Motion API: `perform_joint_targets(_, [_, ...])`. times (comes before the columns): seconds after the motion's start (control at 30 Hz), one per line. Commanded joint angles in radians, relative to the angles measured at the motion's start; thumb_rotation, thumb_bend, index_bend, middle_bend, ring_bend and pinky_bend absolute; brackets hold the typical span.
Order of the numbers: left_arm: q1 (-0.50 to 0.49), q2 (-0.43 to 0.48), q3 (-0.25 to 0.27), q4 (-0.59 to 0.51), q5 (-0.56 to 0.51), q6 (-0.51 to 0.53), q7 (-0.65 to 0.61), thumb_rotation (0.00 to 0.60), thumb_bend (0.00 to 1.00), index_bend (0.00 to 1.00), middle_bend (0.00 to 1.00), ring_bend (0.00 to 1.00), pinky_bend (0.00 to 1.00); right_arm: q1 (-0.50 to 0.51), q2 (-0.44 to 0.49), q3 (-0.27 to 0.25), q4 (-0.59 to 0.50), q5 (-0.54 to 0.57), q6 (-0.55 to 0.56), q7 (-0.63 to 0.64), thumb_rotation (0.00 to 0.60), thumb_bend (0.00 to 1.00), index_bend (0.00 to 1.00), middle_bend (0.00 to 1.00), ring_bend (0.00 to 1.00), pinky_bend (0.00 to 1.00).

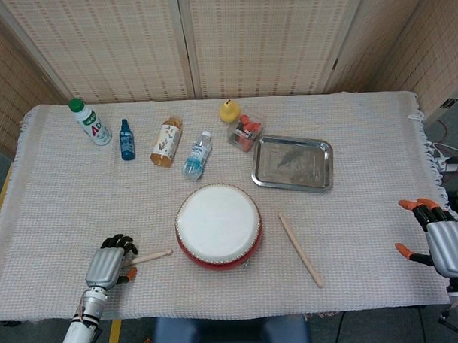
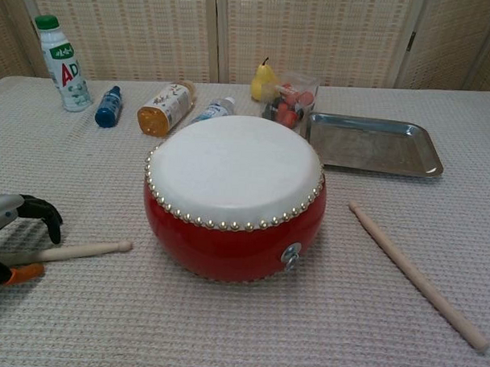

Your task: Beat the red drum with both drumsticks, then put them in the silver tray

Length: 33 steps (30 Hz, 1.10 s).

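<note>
Red drum (image 1: 218, 225) sits near the front edge of the surface, mid-way across, nothing hit yet. One drumstick (image 2: 69, 251) lies toward the front left corner with the left robot hand (image 1: 108, 264) arched over its butt end, fingers curled around but not clamped as far as I can tell. Looks like the pickup step. Next it needs to squeeze and lift. The other drumstick (image 1: 300, 249) lies right of the drum, untouched; the right robot hand (image 1: 442, 239) is spread wide, off the right edge. Silver tray (image 1: 323, 181) waits behind.
</note>
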Motion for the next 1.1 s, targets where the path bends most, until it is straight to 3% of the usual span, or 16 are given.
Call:
perform_joint_targets(0.03, [-0.006,-0.009,-0.006,0.01,-0.018,-0.007,0.012,0.6,0.33,0.44,0.21,0.1,0.15,-0.001,0.001,0.0,0.0,0.0,0.001,0.0,0.6,0.08,0.24,0.27,0.17,0.32])
perform_joint_targets(0.43, [-0.01,0.044,0.037,-0.053,0.006,-0.032,0.0,0.6,0.35,0.51,0.22,0.1,0.15,-0.003,0.002,-0.003,-0.002,0.001,0.001,0.002,0.6,0.08,0.24,0.27,0.17,0.32])
perform_joint_targets(1.1, [-0.039,0.003,0.033,-0.043,0.011,-0.044,0.006,0.6,0.35,0.46,0.22,0.1,0.15,-0.002,0.003,-0.001,0.0,0.019,-0.009,0.003,0.6,0.08,0.24,0.27,0.17,0.31])
